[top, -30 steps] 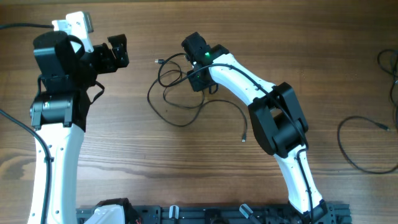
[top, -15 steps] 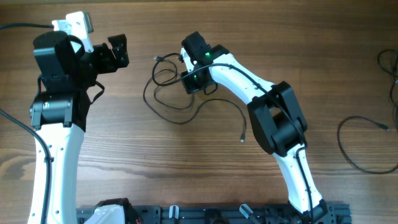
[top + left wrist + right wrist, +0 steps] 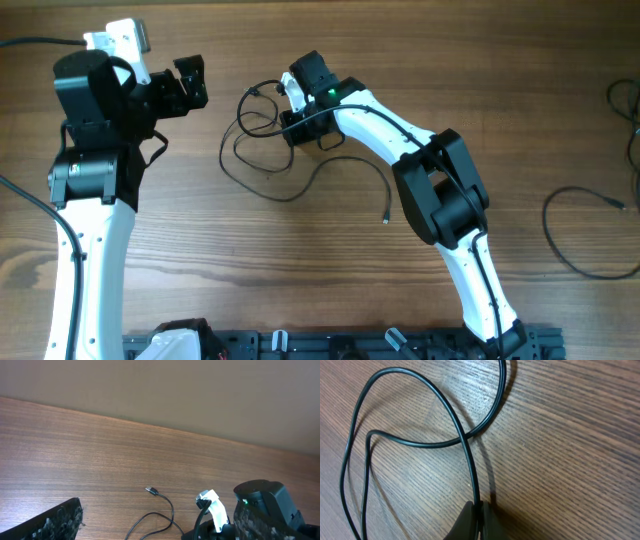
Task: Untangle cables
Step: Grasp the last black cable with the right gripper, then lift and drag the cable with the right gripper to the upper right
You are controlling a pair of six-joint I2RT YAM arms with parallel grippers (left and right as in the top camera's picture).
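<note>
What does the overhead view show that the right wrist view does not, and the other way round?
Only the overhead view shows both arms, the open left gripper apart from the tangled cables, a free plug end, and separate cables near the right edge. Only the right wrist view shows, close up, the right gripper shut on one strand, and two strands crossing. Both show the tangled cables on the wooden table.

On the table [image 3: 300, 270] I see the cables [image 3: 465, 436] lying between left gripper [image 3: 190, 81] and right gripper [image 3: 479, 510], touching the latter.
</note>
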